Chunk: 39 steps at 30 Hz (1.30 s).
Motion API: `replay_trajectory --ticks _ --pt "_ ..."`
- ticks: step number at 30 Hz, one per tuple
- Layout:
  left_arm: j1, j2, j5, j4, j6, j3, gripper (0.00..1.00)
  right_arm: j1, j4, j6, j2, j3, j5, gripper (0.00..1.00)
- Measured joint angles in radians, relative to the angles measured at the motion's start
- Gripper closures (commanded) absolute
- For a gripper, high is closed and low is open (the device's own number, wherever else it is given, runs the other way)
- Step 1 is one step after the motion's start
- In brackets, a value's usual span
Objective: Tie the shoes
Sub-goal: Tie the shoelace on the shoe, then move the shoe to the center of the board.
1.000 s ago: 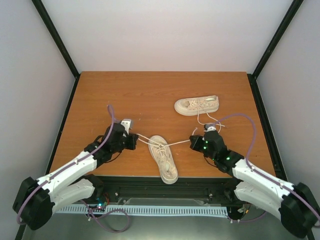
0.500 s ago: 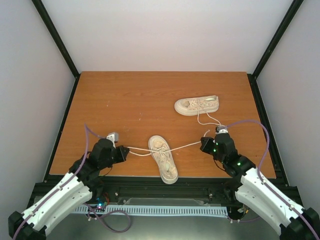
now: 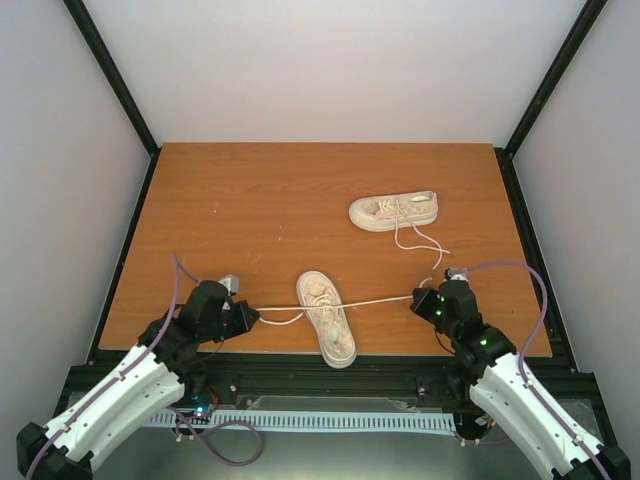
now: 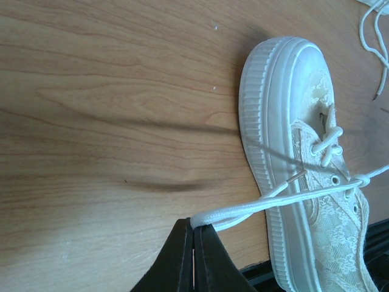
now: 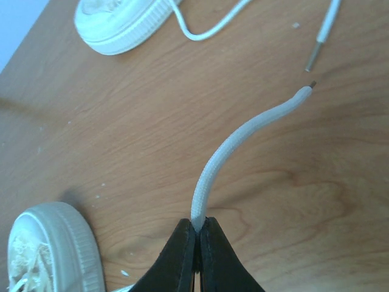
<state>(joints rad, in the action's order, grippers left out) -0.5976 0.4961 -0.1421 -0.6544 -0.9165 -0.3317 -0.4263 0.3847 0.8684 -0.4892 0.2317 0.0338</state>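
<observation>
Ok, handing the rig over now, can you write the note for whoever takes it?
Left gripper: shut on the left lace end of the near shoe.
Right gripper: shut on its right lace end; both pulled out sideways.
Near shoe sits at the table's front edge; far shoe beyond it, laces loose.
Done: first crossing looks cinched.
Left: bow on near shoe, all of far shoe.
</observation>
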Motion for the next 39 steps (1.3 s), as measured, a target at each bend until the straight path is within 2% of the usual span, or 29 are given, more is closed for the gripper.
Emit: replay_trajectory --ticks 13,15,16,17,19,20,21,23,26,31,34,39 --pt "0.000 0.002 0.034 -0.043 -0.023 -0.001 0.99 0.056 -0.008 0.082 0.058 -0.082 -0.034 0.97" --pt "0.000 0.030 0.014 -0.041 -0.021 0.000 0.99 0.057 -0.008 0.077 0.045 -0.083 -0.040 0.93" --pt "0.000 0.054 -0.003 -0.039 -0.015 0.000 0.96 0.058 -0.009 0.071 0.042 -0.083 -0.043 0.87" --pt "0.000 0.076 -0.017 -0.036 -0.008 0.000 0.87 0.058 -0.008 0.064 0.042 -0.082 -0.046 0.78" --pt "0.001 0.134 -0.047 -0.031 0.014 -0.001 0.60 0.059 -0.006 0.038 0.041 -0.076 -0.050 0.51" --pt "0.001 0.160 -0.059 -0.031 0.027 -0.003 0.47 0.060 -0.005 0.030 0.039 -0.069 -0.050 0.40" --pt "0.002 0.181 -0.070 -0.031 0.037 -0.006 0.38 0.061 -0.002 0.026 0.036 -0.060 -0.051 0.31" --pt "0.002 0.215 -0.090 -0.031 0.055 -0.016 0.25 0.061 0.003 0.012 0.035 -0.038 -0.050 0.23" --pt "0.003 0.219 -0.117 -0.027 0.066 -0.039 0.15 0.062 0.004 -0.010 0.034 -0.008 -0.051 0.21" --pt "0.003 0.249 -0.135 0.008 0.089 -0.108 0.10 0.062 -0.073 -0.091 -0.079 0.050 -0.146 0.21" --pt "0.003 0.301 -0.134 0.074 0.100 -0.146 0.09 0.037 -0.145 -0.169 -0.280 0.128 -0.253 0.22" --pt "0.003 0.435 -0.145 0.231 0.104 -0.156 0.12 -0.102 -0.231 -0.277 -0.604 0.248 -0.388 0.25"
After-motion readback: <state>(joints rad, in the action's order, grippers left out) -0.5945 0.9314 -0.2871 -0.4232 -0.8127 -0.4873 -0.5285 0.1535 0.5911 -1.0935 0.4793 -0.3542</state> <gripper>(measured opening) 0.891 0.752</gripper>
